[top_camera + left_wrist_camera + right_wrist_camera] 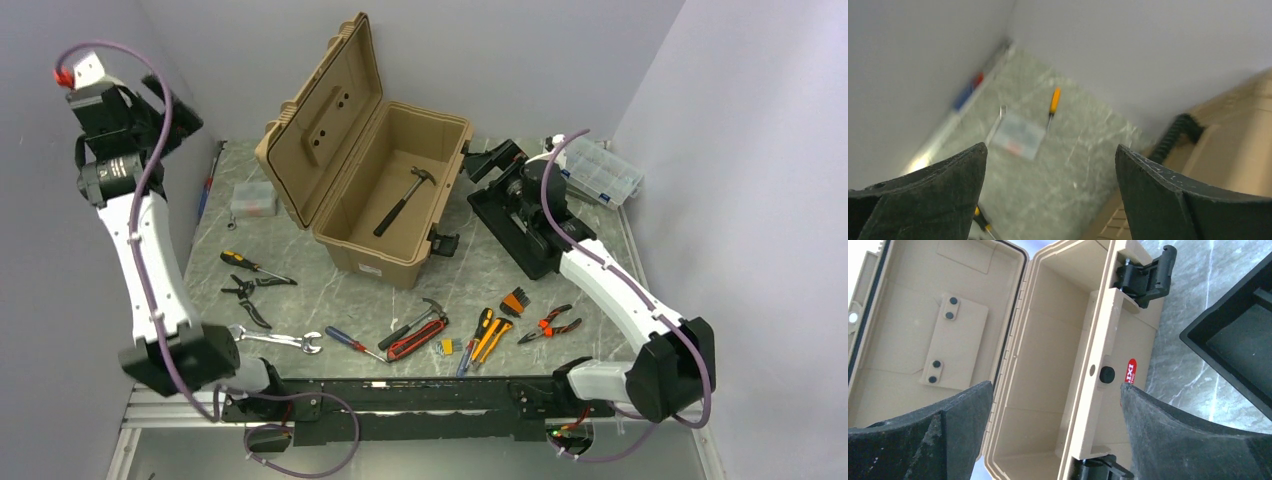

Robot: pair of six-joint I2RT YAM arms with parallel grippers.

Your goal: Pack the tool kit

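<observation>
Here the tan toolbox [350,245] sits mid-tabletop [470,275], its lid [325,115] standing open on the left and one hammer [403,200] lying on its floor. The black insert tray [497,212] rests just right of the box, partly under the right arm. The right tool [1057,390] hangs beside the box's right end, released, nothing between its fingers. The left tool [1050,150] is raised high at the far left, likewise spread and empty. Loose hand tools lie along the near side: a wrench [280,340], a second hammer [415,322], red pliers [550,325], a yellow screwdriver [250,265]. A clear organiser case [600,170] stands far right.
</observation>
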